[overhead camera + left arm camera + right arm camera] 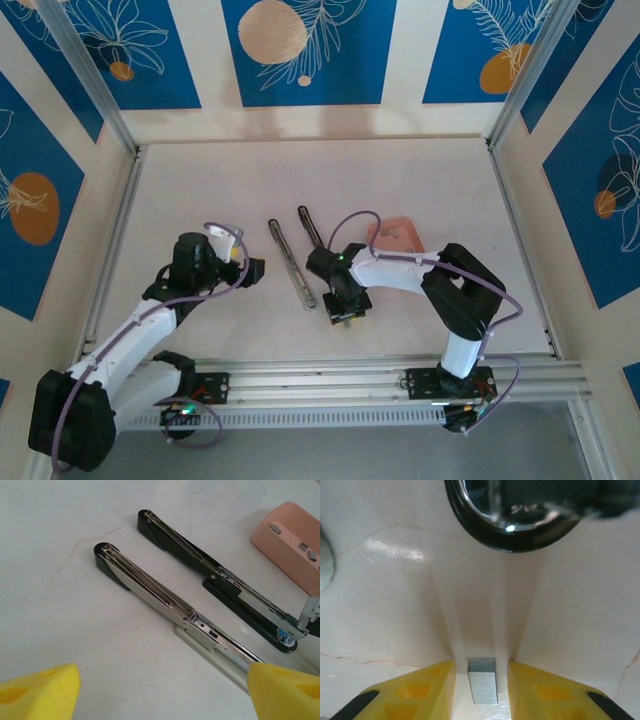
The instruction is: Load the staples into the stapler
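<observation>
Staples for this step are one short grey staple strip (482, 682), which seems to lie flat on the white table (570, 630) between the yellow fingers (432, 692) of the right gripper (481, 666). The jaws stand narrow, one on each side of the strip. A thin line of table shows on both sides, so I judge that the strip is not clamped yet.

More strips (306, 546) wait in the pink tray (285, 535), to the right of the two opened staplers. The black stapler (200, 562) and the silver stapler (150, 587) lie side by side with their rails up. A dark round shape, blurred, sits just ahead of the right fingers; it is probably one end of the black stapler. The left gripper (162, 677) hovers wide and empty over bare table to the left of the silver stapler.

To do the pick well, the pinch should land centred on the two side faces and with soft force, because such a strip breaks easily. After that, the strip should be lifted level and lined up with the open rail before it slides in.
</observation>
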